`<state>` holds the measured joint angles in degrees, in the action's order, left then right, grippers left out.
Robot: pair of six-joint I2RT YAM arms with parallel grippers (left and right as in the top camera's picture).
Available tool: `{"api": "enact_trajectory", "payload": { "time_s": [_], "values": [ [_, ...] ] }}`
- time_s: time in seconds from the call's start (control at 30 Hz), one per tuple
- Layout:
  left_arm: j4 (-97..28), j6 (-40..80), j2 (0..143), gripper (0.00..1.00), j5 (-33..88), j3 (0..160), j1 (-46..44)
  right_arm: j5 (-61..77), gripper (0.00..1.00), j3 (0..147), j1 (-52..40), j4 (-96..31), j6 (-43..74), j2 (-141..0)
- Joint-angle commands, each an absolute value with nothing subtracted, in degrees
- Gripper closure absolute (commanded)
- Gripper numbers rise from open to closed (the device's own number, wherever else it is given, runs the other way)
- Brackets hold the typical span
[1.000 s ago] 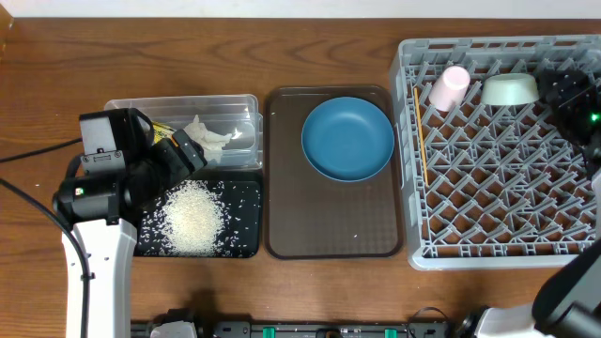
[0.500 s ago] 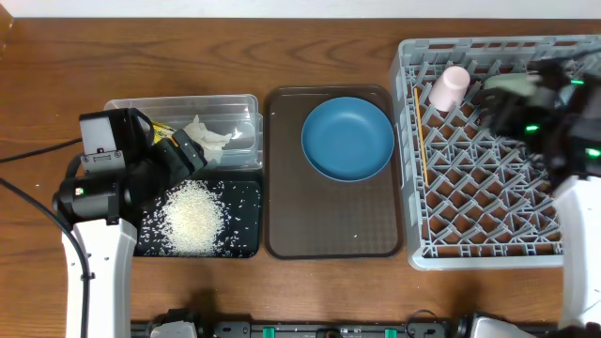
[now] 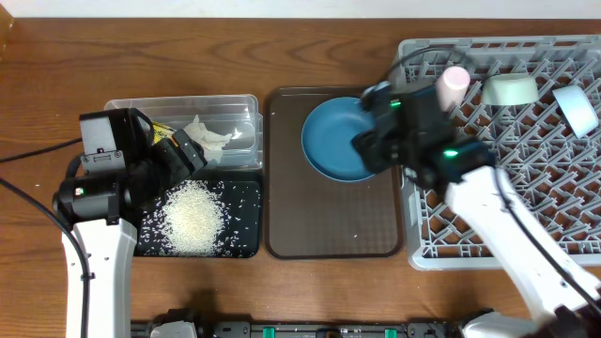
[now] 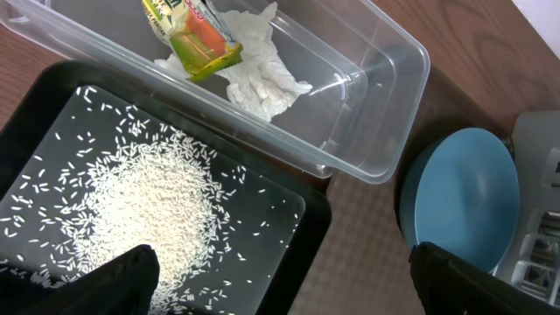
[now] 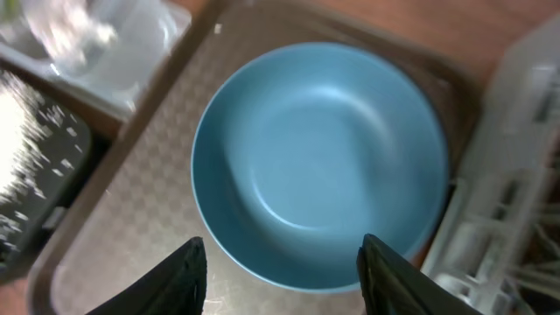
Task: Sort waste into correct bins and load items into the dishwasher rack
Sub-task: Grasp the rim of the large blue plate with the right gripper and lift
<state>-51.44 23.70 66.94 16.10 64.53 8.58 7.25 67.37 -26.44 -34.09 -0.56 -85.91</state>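
On the brown tray (image 3: pixel 329 225), the blue plate (image 3: pixel 329 139) lies face-up.

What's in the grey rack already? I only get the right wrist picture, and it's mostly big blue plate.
Observer: The dishwasher rack holds a small pink cup, a pale green bowl and a light-blue bowl, along its far side.
Operator: Is the other arm holding something?
Observer: No, the left claw is wide open and empty, above the rice in the black tray.
Operator: Where's the snack trash?
Observer: The yellow-green wrapper is in the clear tub, against the white tissue.
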Motion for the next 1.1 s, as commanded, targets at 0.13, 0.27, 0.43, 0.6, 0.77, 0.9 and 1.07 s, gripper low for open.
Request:
{"api": "enact_trajectory", "payload": {
  "time_s": [0.13,0.27,0.43,0.6,0.77,0.9,1.07],
  "values": [
    [-51.62,22.94,66.35,0.05,15.33,64.62,8.82,1.50,0.42,67.02,-32.64,-29.54,-3.11,-95.90],
    [-51.62,22.94,66.35,0.06,15.33,64.62,8.82,1.98,0.39,67.02,-34.54,-26.68,-3.09,-100.53],
    [-51.62,22.96,66.35,0.05,15.33,64.62,8.82,1.93,0.40,67.02,-36.82,-24.08,-3.11,-105.71],
    [-51.62,22.96,66.35,0.05,15.35,64.62,8.82,1.93,0.63,67.02,-37.39,-23.14,-3.09,-108.57],
    [-51.62,22.96,66.35,0.05,15.35,64.62,8.82,1.93,0.99,67.02,-37.36,-23.33,-3.09,-108.27],
    [-51.62,22.94,66.35,0.05,15.33,64.62,8.82,1.98,0.99,67.37,-37.36,-23.14,-3.05,-105.54],
    [-51.62,22.94,66.35,0.05,15.33,64.62,8.82,4.80,0.99,67.61,-37.32,-25.58,-1.08,-96.51]
  ]
}}
